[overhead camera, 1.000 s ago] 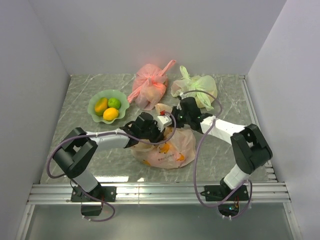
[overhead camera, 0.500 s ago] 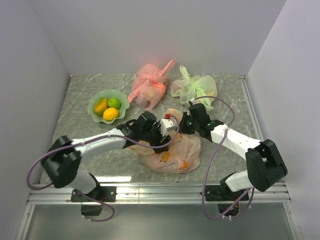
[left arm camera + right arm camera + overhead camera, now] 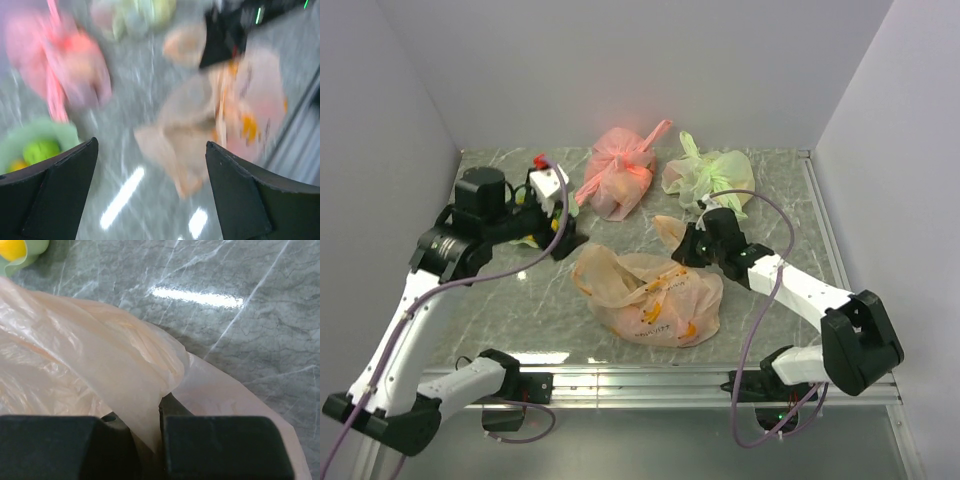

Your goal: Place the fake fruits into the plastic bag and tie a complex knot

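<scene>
The pale orange plastic bag (image 3: 650,300) lies on the table's middle with orange fruit pictures printed on it. Its left handle end (image 3: 592,272) lies loose. Its right handle end (image 3: 669,228) runs into my right gripper (image 3: 692,245), whose jaws are nearly together, pinching the thin plastic (image 3: 115,365) at the right gripper (image 3: 161,412). My left gripper (image 3: 558,235) hangs raised over the left side, wide open and holding nothing; the left gripper (image 3: 150,145) looks down at the blurred bag (image 3: 200,120). I cannot tell whether a knot is there.
A pink-red tied bag (image 3: 620,175) and a light green tied bag (image 3: 710,175) sit at the back. The pale green dish (image 3: 35,137), with a green fruit (image 3: 42,150) and a yellow one (image 3: 10,247), stands at the left, mostly hidden behind my left arm in the top view.
My left gripper opened, let go of the bag and swung up and back to the left, over the dish. The right gripper shifted slightly right, still on the handle. The bag's left handle dropped loose.
</scene>
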